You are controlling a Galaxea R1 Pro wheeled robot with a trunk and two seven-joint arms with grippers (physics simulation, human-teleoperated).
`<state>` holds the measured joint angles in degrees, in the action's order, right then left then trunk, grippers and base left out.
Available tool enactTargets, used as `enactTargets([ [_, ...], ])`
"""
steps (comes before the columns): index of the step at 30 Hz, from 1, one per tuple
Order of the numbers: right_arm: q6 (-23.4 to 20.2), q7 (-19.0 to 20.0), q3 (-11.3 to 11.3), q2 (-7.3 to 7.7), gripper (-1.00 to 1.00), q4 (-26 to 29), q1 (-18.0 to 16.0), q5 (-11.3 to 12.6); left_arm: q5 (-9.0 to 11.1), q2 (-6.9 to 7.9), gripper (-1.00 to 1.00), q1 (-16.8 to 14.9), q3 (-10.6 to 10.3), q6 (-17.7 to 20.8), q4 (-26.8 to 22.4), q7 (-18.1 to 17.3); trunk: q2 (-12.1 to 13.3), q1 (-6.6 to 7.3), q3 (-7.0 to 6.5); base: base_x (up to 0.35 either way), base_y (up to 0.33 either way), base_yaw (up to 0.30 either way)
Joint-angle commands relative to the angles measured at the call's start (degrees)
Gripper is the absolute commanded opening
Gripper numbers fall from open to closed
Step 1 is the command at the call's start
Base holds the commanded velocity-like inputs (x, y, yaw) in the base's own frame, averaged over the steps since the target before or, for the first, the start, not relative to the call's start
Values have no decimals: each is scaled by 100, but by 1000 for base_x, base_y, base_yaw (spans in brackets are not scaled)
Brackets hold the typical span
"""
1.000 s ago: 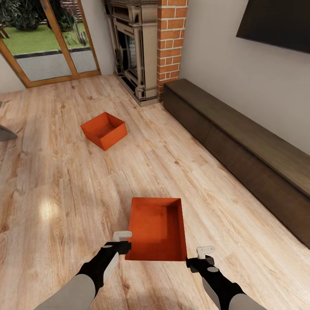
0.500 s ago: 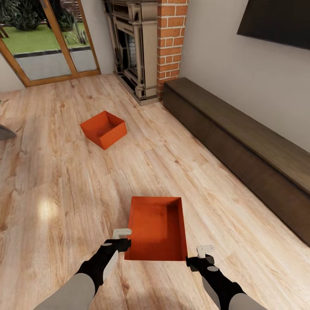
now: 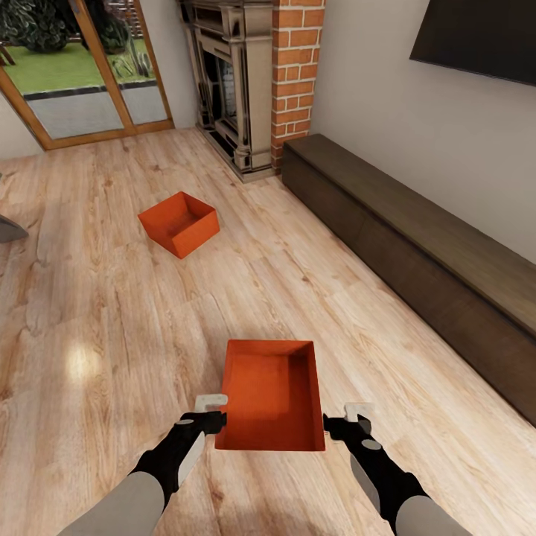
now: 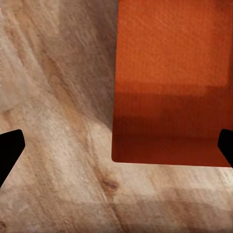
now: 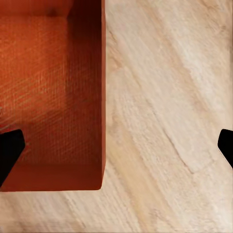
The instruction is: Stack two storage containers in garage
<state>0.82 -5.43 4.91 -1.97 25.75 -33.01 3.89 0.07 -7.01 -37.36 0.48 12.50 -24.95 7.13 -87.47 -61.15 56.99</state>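
Head view, near container: an orange-red storage bin [image 3: 272,394] sits open side up on the light wood plank floor [image 3: 97,327] just in front of me, between my two arms
Head view, far container: a second orange-red bin [image 3: 179,222] rests on the same planks well apart from the first, out toward the brick-and-stone fireplace [image 3: 249,82] and the wood-framed glass doors [image 3: 82,74]
Head view, left gripper [image 3: 210,414]: at the near bin's left corner; I cannot tell whether it touches the wall
Head view, right gripper [image 3: 351,420]: just beside the bin's right corner
Head view, surroundings: a long dark low cabinet [image 3: 417,275] runs along the wall on my right
Left wrist view: my fingertips [image 4: 10,150] are spread wide, the bin's corner [image 4: 170,82] between them, nothing clamped
Right wrist view: fingertips [image 5: 9,150] likewise parted, the bin's inside [image 5: 48,97] and wall edge below, nothing held
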Motion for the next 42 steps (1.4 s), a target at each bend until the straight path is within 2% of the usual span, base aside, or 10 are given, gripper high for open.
enactTargets([
  [1, 9, -46, 46, 5, 100, 0, -2, 43, 1, -2, 100, 0, 4, 33, -11, 16, -2, 0, 3, 0, 0, 0],
  [7, -40, -41, 20, -8, 100, 241, -3, 103, 1, 4, 100, 0, -4, 33, -10, 16, -2, 0, 3, 0, 0, 0],
  [13, -46, 1, 27, -30, 100, 263, -4, 41, 1, 20, 100, 0, -5, 33, -67, 15, -242, -131, 111, 0, 0, 0],
  [42, -40, -10, 54, -40, 100, 264, -3, 42, 1, 24, 100, 0, -4, 33, -273, 13, -1405, -768, 632, 0, 0, 0],
])
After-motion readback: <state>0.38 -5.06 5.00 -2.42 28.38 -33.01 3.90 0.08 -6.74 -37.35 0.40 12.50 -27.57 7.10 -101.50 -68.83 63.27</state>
